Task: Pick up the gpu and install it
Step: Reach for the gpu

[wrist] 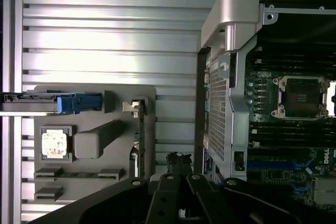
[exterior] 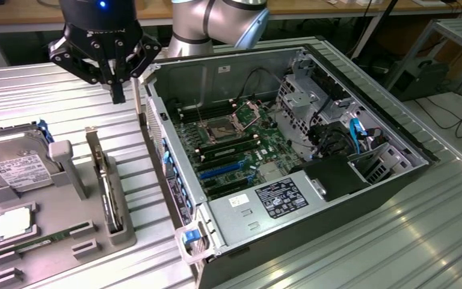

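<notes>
Gpu [exterior: 101,171] stands up on its thin edge in a slot of the gray holder [exterior: 62,205]. The holder sits on the metal table [exterior: 30,90], on the exterior view's left. The gpu is thin and flat. Its long side runs from the far end of the holder to the near end, almost in line with the side wall of the computer case [exterior: 175,180] next to it. Its top edge is bare, and nothing touches it.

The gripper [exterior: 117,90] hangs in the air above the table. It is on the case side of the gpu and higher than it. So the gpu lies below the fingers [exterior: 118,95] and to the left. In the wrist view the gpu looks like a thin line, and the fingertips sit just to the side of it, between the gpu and the case. They are near each other but do not touch.

The fingers are pressed together and hold nothing.

In the same holder are a hard drive [exterior: 18,168] with a white label, a square chip [exterior: 14,224] and a thin green memory stick [exterior: 50,238]. The case lies open on its side, and the green board [exterior: 239,150] inside faces up.
</notes>
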Robot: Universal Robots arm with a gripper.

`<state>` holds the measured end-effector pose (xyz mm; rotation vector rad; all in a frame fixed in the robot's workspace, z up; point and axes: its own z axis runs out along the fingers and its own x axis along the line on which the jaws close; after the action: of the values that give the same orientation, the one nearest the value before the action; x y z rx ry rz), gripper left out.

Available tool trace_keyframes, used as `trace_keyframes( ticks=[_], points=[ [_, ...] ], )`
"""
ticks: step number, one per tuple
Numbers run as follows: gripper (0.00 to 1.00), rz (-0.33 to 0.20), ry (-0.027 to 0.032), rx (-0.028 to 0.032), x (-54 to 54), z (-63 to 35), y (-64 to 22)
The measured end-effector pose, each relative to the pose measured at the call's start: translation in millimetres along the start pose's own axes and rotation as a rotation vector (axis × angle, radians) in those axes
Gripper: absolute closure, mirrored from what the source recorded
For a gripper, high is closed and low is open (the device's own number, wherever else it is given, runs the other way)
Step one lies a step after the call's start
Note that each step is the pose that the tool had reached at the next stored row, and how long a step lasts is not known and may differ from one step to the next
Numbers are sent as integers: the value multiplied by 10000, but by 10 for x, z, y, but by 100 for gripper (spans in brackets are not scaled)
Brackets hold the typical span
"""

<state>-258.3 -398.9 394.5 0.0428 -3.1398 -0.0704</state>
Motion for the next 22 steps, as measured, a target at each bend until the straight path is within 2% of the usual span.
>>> trace_keyframes(
  ticks=[22],
  points=[
    [89, 0, 0, 0, 170, 0, 5]
  ],
)
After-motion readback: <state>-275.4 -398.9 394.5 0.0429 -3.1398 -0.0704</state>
